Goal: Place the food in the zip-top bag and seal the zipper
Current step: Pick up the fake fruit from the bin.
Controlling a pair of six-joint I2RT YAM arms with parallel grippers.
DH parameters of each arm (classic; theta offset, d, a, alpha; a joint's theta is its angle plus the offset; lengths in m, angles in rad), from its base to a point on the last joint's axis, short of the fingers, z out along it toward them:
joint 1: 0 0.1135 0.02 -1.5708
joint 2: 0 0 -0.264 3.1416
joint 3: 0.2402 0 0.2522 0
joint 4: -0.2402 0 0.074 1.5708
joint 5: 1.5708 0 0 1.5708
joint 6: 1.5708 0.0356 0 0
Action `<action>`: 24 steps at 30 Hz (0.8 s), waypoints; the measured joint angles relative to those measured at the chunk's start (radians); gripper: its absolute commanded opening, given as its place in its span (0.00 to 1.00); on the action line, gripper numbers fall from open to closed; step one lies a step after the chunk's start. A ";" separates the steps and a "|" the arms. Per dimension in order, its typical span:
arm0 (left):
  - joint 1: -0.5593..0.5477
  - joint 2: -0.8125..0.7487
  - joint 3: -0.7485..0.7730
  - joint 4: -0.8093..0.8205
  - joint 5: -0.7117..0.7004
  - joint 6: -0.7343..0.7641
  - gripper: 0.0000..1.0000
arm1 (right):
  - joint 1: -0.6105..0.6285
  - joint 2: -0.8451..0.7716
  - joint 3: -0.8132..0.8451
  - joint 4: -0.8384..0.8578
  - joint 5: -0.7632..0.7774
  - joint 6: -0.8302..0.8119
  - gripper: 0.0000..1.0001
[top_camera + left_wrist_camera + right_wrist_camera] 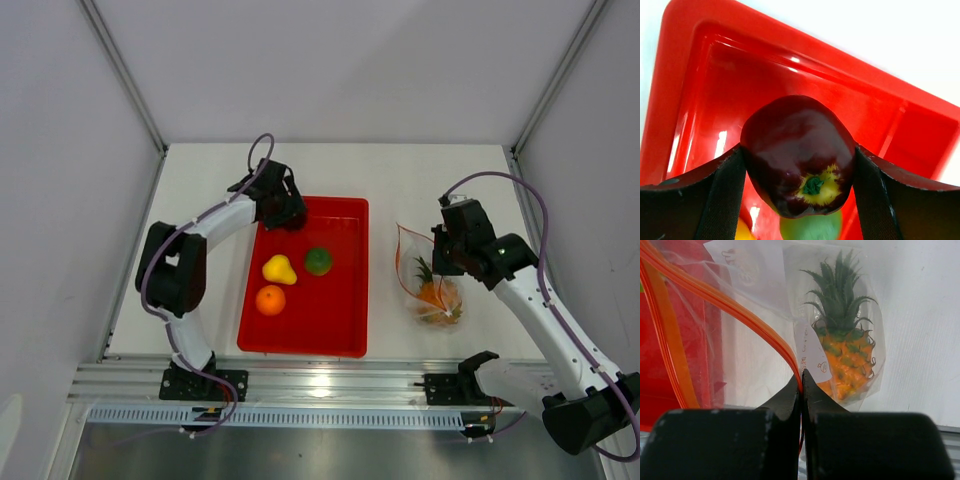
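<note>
Item 1, left gripper [797,150]: reaching over the far-left corner of the red tray [300,342], fingers [720,195] standing fairly wide and pressing on both sides of the dark red round fruit [795,130]. The fruit is sitting between the pads with its green stem and yellow patch facing the wrist camera. It is hanging clear of the tray floor.

Item 2, right gripper [801,377]: jaws closing fully, pinching the red-orange zipper [740,310] of the zip-top bag [412,250] where the strip is running down between the fingertips.

Item 3, zip-top bag: lying on the white table [430,180] just to the right of the tray, its near end toward the arm bases. Two runs of the zipper strip are standing apart in the right wrist view, so the mouth is gaping.

Item 4, pineapple [845,355]: lying inside the bag, green crown pointing far, orange body near.

Item 5, yellow pear [279,269]: lying in the middle of the tray, left of the green round fruit [318,261].

Item 6, orange [270,300]: sitting in the tray, just near of the pear
</note>
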 measured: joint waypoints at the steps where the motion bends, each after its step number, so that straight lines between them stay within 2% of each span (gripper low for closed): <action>1: -0.001 -0.020 -0.010 0.001 0.003 0.000 0.01 | 0.000 0.000 0.000 0.000 0.002 0.001 0.00; 8: -0.080 -0.266 -0.088 0.005 0.030 0.032 0.01 | -0.003 -0.005 -0.005 0.003 0.008 0.016 0.00; 15: -0.236 -0.664 -0.224 0.000 0.066 0.098 0.01 | -0.022 -0.055 -0.037 0.033 -0.038 0.015 0.00; 20: -0.260 -0.874 -0.278 -0.022 0.137 0.120 0.01 | -0.026 -0.063 -0.067 0.068 -0.071 0.015 0.00; 24: -0.277 -0.953 -0.293 -0.050 0.195 0.132 0.01 | -0.029 -0.071 -0.092 0.087 -0.098 0.016 0.00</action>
